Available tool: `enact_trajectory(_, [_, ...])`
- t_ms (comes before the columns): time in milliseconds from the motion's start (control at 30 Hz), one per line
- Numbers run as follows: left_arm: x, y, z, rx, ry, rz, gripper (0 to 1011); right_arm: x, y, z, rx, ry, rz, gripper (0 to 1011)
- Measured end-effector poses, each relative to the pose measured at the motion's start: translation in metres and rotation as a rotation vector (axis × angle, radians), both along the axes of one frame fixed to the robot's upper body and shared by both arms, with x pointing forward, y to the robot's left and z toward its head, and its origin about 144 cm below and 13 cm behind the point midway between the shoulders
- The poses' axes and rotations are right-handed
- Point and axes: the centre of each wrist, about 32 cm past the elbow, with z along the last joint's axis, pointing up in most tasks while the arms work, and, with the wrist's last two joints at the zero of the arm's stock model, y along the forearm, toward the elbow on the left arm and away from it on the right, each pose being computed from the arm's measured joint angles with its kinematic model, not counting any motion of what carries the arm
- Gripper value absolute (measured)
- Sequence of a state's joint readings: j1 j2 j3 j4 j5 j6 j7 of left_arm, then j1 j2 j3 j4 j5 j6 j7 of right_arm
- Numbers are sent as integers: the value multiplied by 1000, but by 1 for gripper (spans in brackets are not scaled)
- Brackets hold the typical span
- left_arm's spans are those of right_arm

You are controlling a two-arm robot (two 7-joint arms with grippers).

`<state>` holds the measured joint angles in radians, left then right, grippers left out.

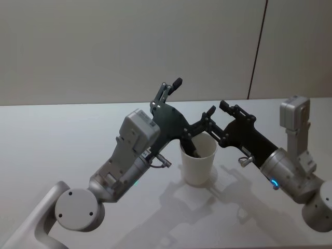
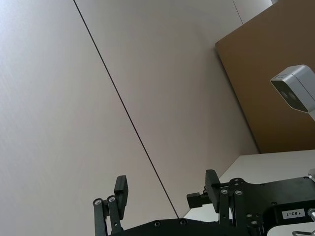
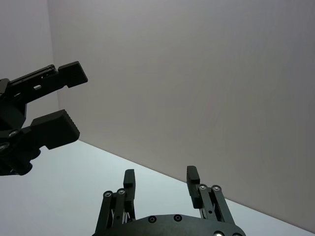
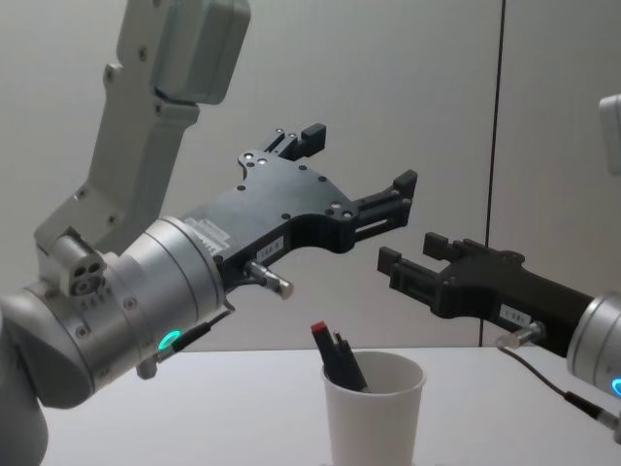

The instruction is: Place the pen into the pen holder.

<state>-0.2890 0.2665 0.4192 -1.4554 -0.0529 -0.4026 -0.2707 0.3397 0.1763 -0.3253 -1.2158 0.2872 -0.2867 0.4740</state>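
- The left gripper (image 4: 364, 170) comes in nearest the robot's body, raised above and a little behind the pen holder (image 4: 374, 413); its jaws stand wide apart with nothing between them, and the left wrist view shows the same gap against the bare wall.
- The pen holder, a white paper cup, stands upright on the white table (image 1: 62, 135), between the two arms in the head view.
- The pen (image 4: 337, 359) is already inside the cup: a dark barrel with a red tip leaning against the inner wall, its top poking well above the rolled rim.
- The right gripper (image 4: 408, 267) hangs just above and behind the cup on the robot's right, its jaws also apart and empty; both of its fingers show spread in the right wrist view.
- Behind everything runs a plain wall (image 1: 129, 46) with a dark vertical seam.
- Judged from this, the placing itself is done and the step in hand is the release and pull-back.
- The next move calls only for both arms to draw up and away without brushing the light cup, which would tip easily.
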Motion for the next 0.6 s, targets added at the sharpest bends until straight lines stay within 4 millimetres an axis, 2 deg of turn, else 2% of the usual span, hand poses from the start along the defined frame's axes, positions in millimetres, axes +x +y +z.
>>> enact_trajectory(67, [0, 0, 0, 0, 0, 0, 1003, 0, 0, 0, 2, 1, -2, 670])
enact_trajectory(100, [0, 0, 0, 0, 0, 0, 1003, 1, 0, 0, 3, 2, -4, 670])
enact_trajectory(200, [0, 0, 0, 0, 0, 0, 1003, 1, -1, 0, 5, 2, -6, 808])
enact_trajectory(233, [0, 0, 0, 0, 0, 0, 1003, 1, -1, 0, 5, 3, -7, 808])
enact_trajectory(367, [0, 0, 0, 0, 0, 0, 1003, 2, -1, 0, 8, 3, -10, 946])
enact_trajectory(467, [0, 0, 0, 0, 0, 0, 1003, 2, -2, 0, 9, 4, -12, 1001])
enact_trajectory(600, [0, 0, 0, 0, 0, 0, 1003, 2, -2, -1, 10, 4, -14, 1001])
